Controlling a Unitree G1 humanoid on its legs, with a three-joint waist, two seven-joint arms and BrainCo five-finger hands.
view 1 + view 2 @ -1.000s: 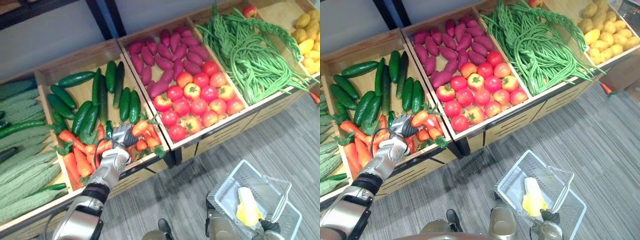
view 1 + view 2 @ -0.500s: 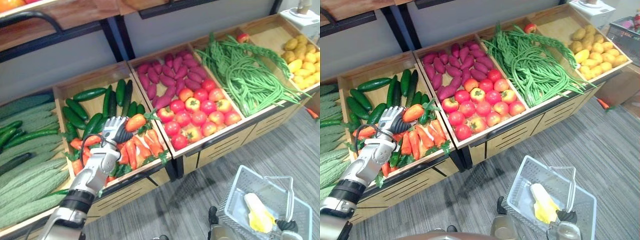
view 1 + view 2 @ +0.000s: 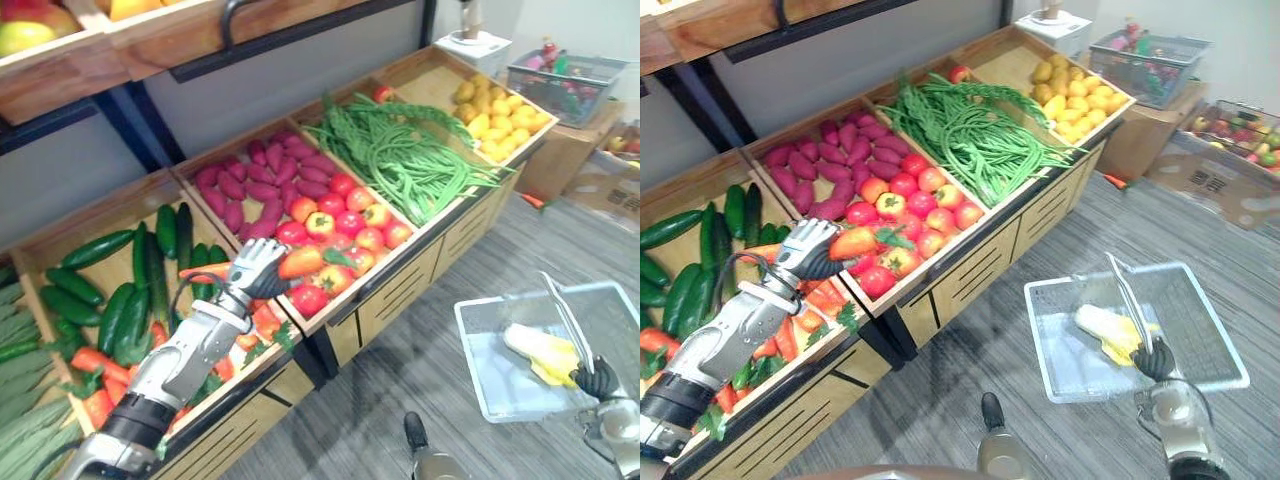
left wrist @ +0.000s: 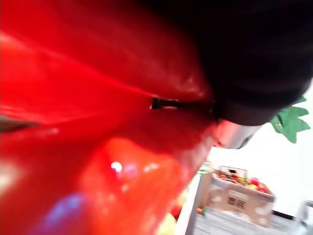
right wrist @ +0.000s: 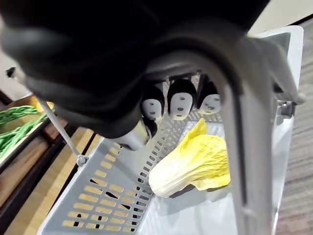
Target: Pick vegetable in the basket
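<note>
- My left hand [image 3: 252,272] has its fingers curled round one orange-red carrot [image 3: 302,262] with a green leafy top. It holds the carrot in the air above the front edge of the slanted wooden produce stand [image 3: 400,290], between the heap of loose carrots [image 3: 95,365] and the red tomatoes [image 3: 340,215].
- The carrot's long axis runs roughly level, out from the fingers toward my right, leafy end leading.
- The pale grey perforated plastic basket [image 3: 1045,345] hangs well apart from it, lower and to my right, over the grey floor in front of the stand.
- My right hand [image 3: 1157,360] is wrapped round the basket's grey handle [image 5: 240,147] and carries it, so I judge the left arm must bring the carrot across and down.
- Count: one carrot in hand, one basket, and one pale yellow leafy cabbage [image 3: 1110,332] lying in it. The stand's loose carrots and tomatoes are too many to count.
</note>
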